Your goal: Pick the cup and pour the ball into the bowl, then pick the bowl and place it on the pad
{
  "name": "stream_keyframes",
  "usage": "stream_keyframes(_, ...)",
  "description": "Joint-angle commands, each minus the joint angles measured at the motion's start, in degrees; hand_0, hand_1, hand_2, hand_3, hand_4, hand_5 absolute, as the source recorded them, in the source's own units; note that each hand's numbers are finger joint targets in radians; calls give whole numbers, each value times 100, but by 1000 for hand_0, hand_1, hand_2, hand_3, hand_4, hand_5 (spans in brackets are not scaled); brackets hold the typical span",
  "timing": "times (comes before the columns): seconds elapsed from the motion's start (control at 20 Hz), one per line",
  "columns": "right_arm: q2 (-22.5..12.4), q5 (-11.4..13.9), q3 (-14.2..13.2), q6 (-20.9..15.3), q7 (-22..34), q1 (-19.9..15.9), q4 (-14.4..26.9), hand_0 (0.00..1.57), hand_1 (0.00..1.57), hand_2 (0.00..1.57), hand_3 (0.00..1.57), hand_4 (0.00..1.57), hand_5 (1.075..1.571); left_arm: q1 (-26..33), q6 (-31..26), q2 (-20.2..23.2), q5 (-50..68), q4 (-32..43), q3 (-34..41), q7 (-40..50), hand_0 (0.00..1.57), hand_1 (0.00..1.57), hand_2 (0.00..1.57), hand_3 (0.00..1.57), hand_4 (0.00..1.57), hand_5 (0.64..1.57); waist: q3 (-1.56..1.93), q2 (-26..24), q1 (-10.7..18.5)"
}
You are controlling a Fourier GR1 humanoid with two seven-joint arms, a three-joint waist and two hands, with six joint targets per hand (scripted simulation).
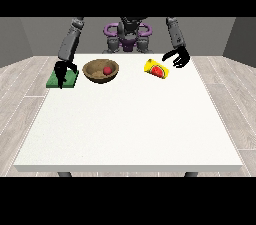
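Ball (107, 70) in bowl (95, 74), cup (156, 68) tipped over

Green pad (70, 80) partly hidden behind hand at view's left (62, 73), table legs (64, 174) mostly hidden.

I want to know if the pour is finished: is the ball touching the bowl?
Touching. In the front view the red ball lies inside the wooden bowl, resting on its bottom, while the yellow cup lies tipped on the table.

Red ball (107, 70) in wooden bowl (95, 74), yellow cup (156, 68) tipped beside it.
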Motion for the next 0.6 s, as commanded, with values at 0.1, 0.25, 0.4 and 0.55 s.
stream_keyframes(0.1, 113, -209, -42, -38, 93, -403, -380, 0, 0, 0, 0, 0, 1564, -48, -996, -106, 1268, 736, 488, -987, 0, 0, 0, 0, 0, 647, 70, 666, -117)
stream_keyframes(0.25, 313, -73, 159, -315, 331, -516, -383, 0, 0, 0, 0, 0, 1571, -201, -1366, 210, 1499, 943, 779, -949, 0, 0, 0, 0, 0, 643, 86, 413, -267)
stream_keyframes(0.4, 591, 56, 372, -647, 717, -641, -362, 0, 0, 0, 0, 0, 1569, -237, -1380, 121, 1483, 1071, 739, -811, 0, 0, 0, 0, 0, 646, 85, 37, -335)
stream_keyframes(0.55, 748, 18, 354, -434, 522, -622, -23, 0, 0, 0, 0, 0, 1568, -175, -1235, -3, 1458, 745, 681, -625, 0, 0, 0, 0, 0, 674, 97, 21, -444)
